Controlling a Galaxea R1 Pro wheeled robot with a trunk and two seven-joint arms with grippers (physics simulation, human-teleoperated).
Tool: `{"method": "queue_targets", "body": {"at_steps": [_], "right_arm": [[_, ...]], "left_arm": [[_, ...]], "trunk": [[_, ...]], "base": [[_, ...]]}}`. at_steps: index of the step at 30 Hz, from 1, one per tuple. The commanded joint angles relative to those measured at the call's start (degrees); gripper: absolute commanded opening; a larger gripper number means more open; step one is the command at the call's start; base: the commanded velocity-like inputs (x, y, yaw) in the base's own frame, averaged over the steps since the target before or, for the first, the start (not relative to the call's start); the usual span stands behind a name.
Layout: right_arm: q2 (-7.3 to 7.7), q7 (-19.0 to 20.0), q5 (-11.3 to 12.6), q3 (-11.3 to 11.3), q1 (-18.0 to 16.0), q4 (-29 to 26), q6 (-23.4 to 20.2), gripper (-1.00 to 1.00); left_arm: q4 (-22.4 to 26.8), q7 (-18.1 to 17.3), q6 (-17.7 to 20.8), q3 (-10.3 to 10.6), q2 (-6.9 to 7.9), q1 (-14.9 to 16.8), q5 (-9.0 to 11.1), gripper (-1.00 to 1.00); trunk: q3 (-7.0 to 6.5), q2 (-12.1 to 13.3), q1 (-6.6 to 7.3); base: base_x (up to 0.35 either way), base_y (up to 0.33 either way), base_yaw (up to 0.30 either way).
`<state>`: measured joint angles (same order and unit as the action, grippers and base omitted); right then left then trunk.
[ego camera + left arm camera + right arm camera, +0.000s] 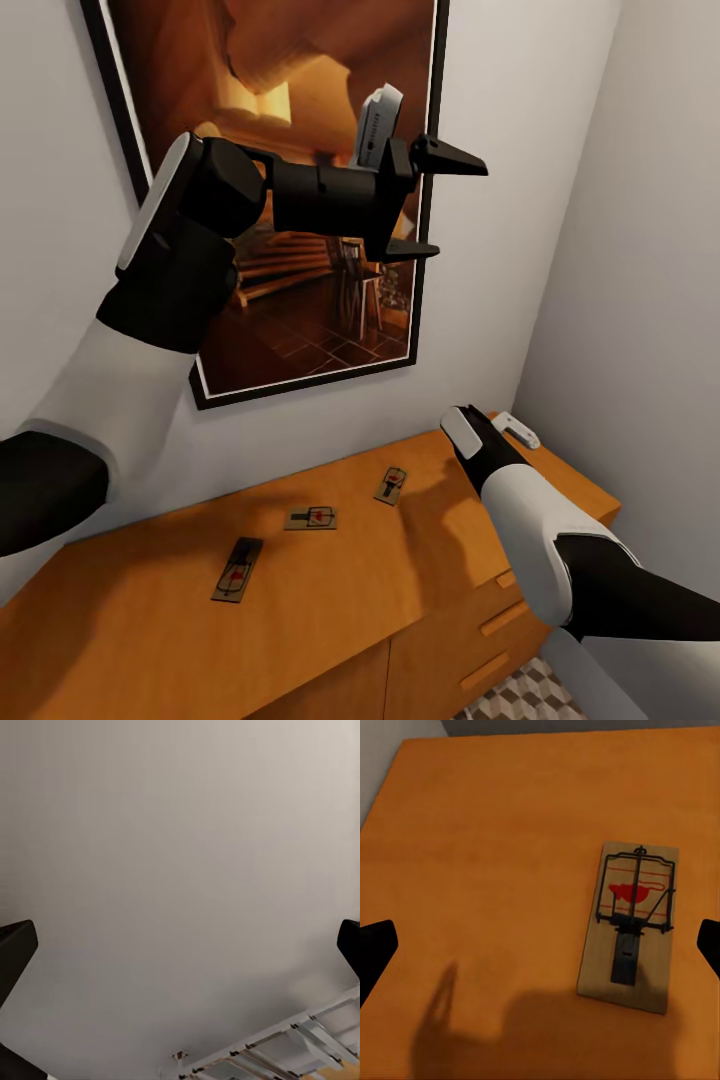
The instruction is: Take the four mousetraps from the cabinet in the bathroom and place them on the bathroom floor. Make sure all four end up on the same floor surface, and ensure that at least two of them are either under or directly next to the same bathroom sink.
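A: How many traps do you see on the cabinet?
B: You have four: one, two, three, four.
A: Drawer handles?
B: Three. One framed picture.

Cabinet: orange-brown wood on top and drawer fronts, handles in the same tone. Three mousetraps are seen on it in the head view: tan slabs with dark metal parts and a red mark. The trap in the right wrist view is pale tan, with black wire and red lines. Floor: brown, beige and white cube pattern. Walls are light grey. Picture: black frame, white border, amber-brown interior. Arms are white and black; left gripper black.
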<state>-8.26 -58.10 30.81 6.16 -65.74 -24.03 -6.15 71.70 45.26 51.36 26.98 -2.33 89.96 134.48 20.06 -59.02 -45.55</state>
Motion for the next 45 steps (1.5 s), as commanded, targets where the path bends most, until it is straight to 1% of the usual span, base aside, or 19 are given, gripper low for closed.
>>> {"method": "queue_targets", "body": {"at_steps": [1,10,13,15,16,17,19,22,26,32,36,41,45], "right_arm": [[0.02,0.0,-0.01,0.0,0.0,0.01,-0.04,1.0],[0.01,0.0,-0.01,0.0,0.0,0.03,-0.16,1.0],[0.0,-0.01,0.03,0.0,0.0,0.03,-0.17,1.0],[0.0,-0.01,0.03,0.0,0.0,0.03,-0.17,1.0],[0.0,0.0,0.04,0.0,0.0,0.03,-0.18,1.0],[0.0,0.0,0.04,0.0,0.0,0.03,-0.18,1.0],[0.0,0.0,0.04,0.0,0.0,0.03,-0.18,1.0],[0.0,0.0,0.04,0.0,0.0,-0.01,-0.17,1.0],[0.0,-0.02,0.1,0.0,0.0,-0.05,-0.17,1.0],[0.03,-0.13,0.0,0.0,0.0,-0.05,-0.17,1.0],[0.83,-1.23,0.06,0.06,0.0,-0.06,-0.17,1.0],[1.04,-2.29,0.06,0.08,0.0,-0.06,-0.14,1.0],[1.1,-2.89,0.1,0.08,0.0,0.0,-0.03,1.0]], "left_arm": [[0.0,0.0,-0.01,0.0,-0.03,-0.01,0.0,1.0],[0.02,0.0,-0.03,0.0,0.0,-0.53,-0.01,1.0],[0.08,0.0,-0.03,0.0,-0.15,-0.91,-0.75,1.0],[0.07,0.0,-0.03,0.0,-0.21,-1.01,-1.9,1.0],[0.07,-0.12,-0.03,0.05,-0.36,-1.39,-5.92,1.0],[0.09,-0.17,-0.03,0.16,-0.4,-1.72,-7.12,1.0],[0.1,-0.22,-0.03,0.3,-0.44,-2.32,-8.2,1.0],[0.07,-0.24,-0.03,0.38,-0.46,-3.09,-8.96,1.0],[0.06,-0.26,-0.05,0.44,-0.48,-3.8,-9.4,1.0],[0.06,-0.26,-0.1,0.44,-0.52,-3.89,-9.41,1.0],[0.03,-0.26,-0.12,0.44,-0.56,-3.91,-9.41,1.0],[0.04,-0.26,-0.12,0.44,-0.62,-3.92,-9.41,1.0],[0.08,-0.26,-0.12,0.44,-0.64,-3.92,-9.41,1.0]], "trunk": [[0.0,0.0,0.0],[0.0,0.0,0.0],[0.0,0.0,0.0],[0.0,0.0,0.0],[0.0,0.0,0.0],[0.0,0.0,0.0],[0.0,0.0,0.0],[0.0,0.0,0.0],[0.0,0.0,0.0],[1.08,-2.41,-1.32],[1.8,-4.01,-2.2],[2.69,-6.02,-3.29],[2.69,-6.02,-3.29]], "base": [[0.0,0.0,0.0],[0.0,0.0,0.0],[0.14,-0.047,0.0],[0.166,-0.071,0.0],[0.052,-0.023,0.0],[0.033,-0.014,0.0],[0.022,-0.01,0.0],[0.01,-0.005,0.0],[0.003,-0.001,0.0],[0.0,0.0,0.0],[0.0,0.0,0.0],[0.0,0.0,0.0],[0.0,0.0,0.0]]}}
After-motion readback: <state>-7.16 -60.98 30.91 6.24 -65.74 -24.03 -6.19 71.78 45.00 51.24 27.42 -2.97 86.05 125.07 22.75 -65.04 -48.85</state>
